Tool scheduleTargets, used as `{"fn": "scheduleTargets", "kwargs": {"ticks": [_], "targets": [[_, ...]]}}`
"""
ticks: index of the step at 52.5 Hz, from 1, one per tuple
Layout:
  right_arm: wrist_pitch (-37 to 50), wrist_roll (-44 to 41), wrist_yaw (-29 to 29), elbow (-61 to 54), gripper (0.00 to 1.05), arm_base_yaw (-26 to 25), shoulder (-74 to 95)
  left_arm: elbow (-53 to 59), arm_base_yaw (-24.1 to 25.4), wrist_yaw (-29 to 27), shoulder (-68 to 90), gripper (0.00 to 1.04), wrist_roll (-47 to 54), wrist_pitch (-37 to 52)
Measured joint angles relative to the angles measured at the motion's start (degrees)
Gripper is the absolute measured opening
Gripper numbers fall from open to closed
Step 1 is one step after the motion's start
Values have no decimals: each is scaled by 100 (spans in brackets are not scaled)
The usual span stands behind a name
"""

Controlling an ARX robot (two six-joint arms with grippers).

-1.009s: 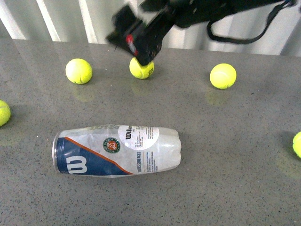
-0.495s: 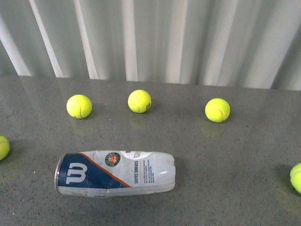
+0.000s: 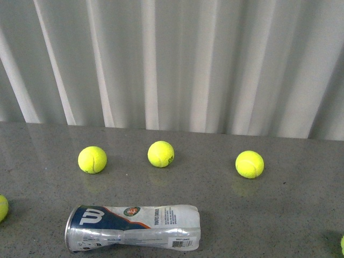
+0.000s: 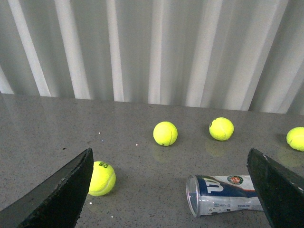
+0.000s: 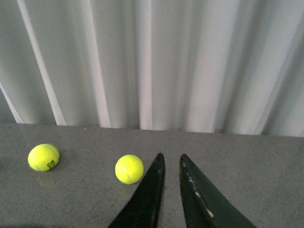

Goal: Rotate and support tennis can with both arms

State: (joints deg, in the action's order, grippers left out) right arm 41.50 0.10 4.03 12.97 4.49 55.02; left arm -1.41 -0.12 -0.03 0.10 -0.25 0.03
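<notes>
The tennis can (image 3: 133,228) lies on its side on the grey table at the front, silver rim to the left, navy "W" label up. It also shows in the left wrist view (image 4: 223,194), its open mouth facing the camera. My left gripper (image 4: 171,156) is open, its black fingers (image 4: 57,194) spread wide, held above and short of the can. My right gripper (image 5: 171,156) is open and empty, its fingers (image 5: 145,199) hovering over bare table; the can is out of that view. Neither arm shows in the front view.
Three yellow-green tennis balls (image 3: 92,159) (image 3: 160,153) (image 3: 249,164) lie in a row behind the can. Another ball (image 3: 2,207) sits at the far left edge, one more at the far right. A white pleated curtain (image 3: 172,59) backs the table.
The front view has tilted upward, so the can and balls sit lower in frame. The black arm seen over the middle ball a second ago has left the view.
</notes>
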Motion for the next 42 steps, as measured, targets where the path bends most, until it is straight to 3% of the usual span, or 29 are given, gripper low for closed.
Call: {"fn": "scheduleTargets", "kwargs": {"ticks": [3,8,42], "targets": [[-39,-11,-334,-179,3,-238,-225,0,0,0,0,98,0,0],[-181,-9,-367,-463,3,-439,-643,0,0,2,0,98,0,0],[-1163,-9,-398,-1270,3,-442,-2444,0,0,2,0,98,0,0]]}}
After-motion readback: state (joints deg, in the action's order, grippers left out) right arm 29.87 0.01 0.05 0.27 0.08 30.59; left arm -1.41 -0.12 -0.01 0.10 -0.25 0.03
